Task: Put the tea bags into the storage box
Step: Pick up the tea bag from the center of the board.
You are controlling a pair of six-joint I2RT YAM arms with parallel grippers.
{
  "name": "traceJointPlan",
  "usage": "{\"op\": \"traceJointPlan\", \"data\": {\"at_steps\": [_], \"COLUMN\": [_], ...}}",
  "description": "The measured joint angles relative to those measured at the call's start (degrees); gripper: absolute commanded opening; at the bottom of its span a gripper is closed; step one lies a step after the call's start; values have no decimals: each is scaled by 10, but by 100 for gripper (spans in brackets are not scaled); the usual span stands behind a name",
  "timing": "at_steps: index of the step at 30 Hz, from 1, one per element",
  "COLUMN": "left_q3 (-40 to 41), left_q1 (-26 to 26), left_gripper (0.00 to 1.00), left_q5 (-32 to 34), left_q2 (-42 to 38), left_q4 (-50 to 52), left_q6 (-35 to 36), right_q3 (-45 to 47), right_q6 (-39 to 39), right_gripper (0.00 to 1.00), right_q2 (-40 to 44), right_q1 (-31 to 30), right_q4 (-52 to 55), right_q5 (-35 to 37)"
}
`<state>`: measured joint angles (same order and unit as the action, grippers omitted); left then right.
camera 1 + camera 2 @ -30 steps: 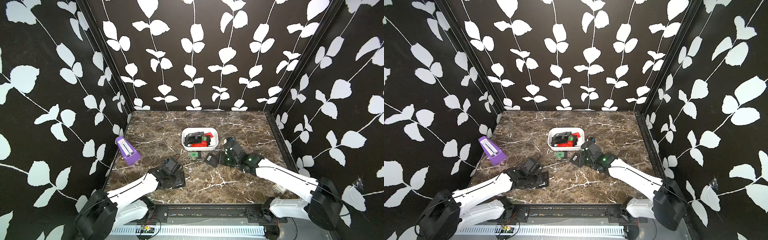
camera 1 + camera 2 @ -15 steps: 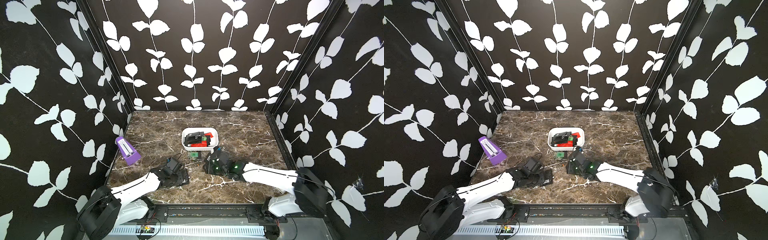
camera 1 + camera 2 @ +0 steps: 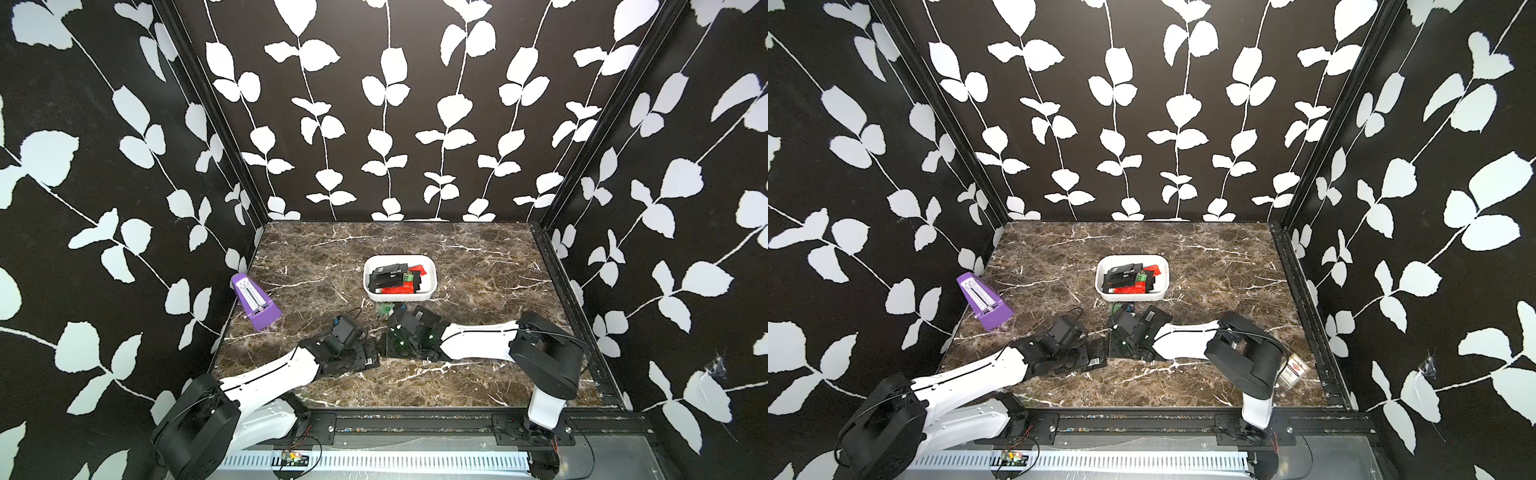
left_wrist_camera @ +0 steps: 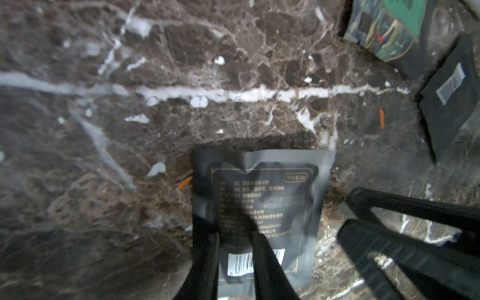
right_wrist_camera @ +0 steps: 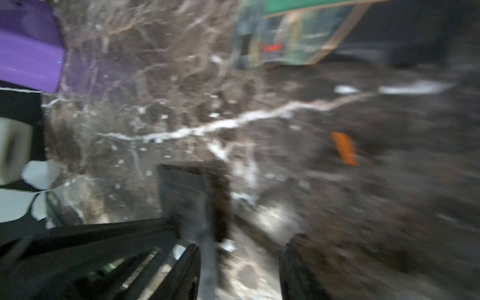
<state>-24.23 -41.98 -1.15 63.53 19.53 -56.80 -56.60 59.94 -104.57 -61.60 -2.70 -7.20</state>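
On the robot's side of the storage box (image 3: pixel 399 297), well short of its front wall, the left tool (image 4: pixel 235 233) is clenched on a black tea bag (image 4: pixel 262 181). It pinches the barcode end, so most of the sachet sticks out free ahead of the fingers. That hold, I judge, leaves the bag's free end open for the right tool to take. The right tool (image 5: pixel 242 246) hangs just beside it, jaws released. Its blurred wrist view shows mostly bare counter (image 5: pixel 337 207) between them and nothing gripped. It looks placed to take this same sachet rather than to go for a loose one. Closer to the box, a second black tea bag (image 4: pixel 441 117) and a green tea bag (image 3: pixel 385 308) lie flat, the green one just before the box wall, neither yet stored. Inside the box, black, red and green tea bags (image 3: pixel 395 278) overlap loosely, seemingly dropped rather than stacked. The box stands mid-counter, likely so both arms reach it. A purple metronome (image 3: pixel 257 303) stands well apart on the box's left-arm side, out of the way.
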Motion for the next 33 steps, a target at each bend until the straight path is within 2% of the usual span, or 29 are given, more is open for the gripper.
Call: {"op": "traceJointPlan", "data": {"at_steps": [4,19,24,28,30,33], "left_q3": [2,7,7,7,7,0], "left_q1": [0,0,0,0,0,0], "left_gripper": [26,25,24,24,27,41], "left_q5": [0,-2,-5,-9,-12,-19], "left_q2": [-2,-9,-10,-10,-12,-27], "left_q4": [-2,-6,-6,-5,-3,16], "left_q6": [0,-1,1,5,5,8], "right_q3": [-12,-15,-17,-23,-23,-23], "right_q6": [3,16,13,10,7,-2], "right_gripper": [46,8,0,0,0,0], "right_q2": [-17,-35,-35,-34,-30,-13], "right_q1": [-7,-10,-10,-10,-10,-10], "right_q4": [-12,-28,-27,-23,-20,-5], "right_q5": [-8,-16,-16,-13,-11,-5]}}
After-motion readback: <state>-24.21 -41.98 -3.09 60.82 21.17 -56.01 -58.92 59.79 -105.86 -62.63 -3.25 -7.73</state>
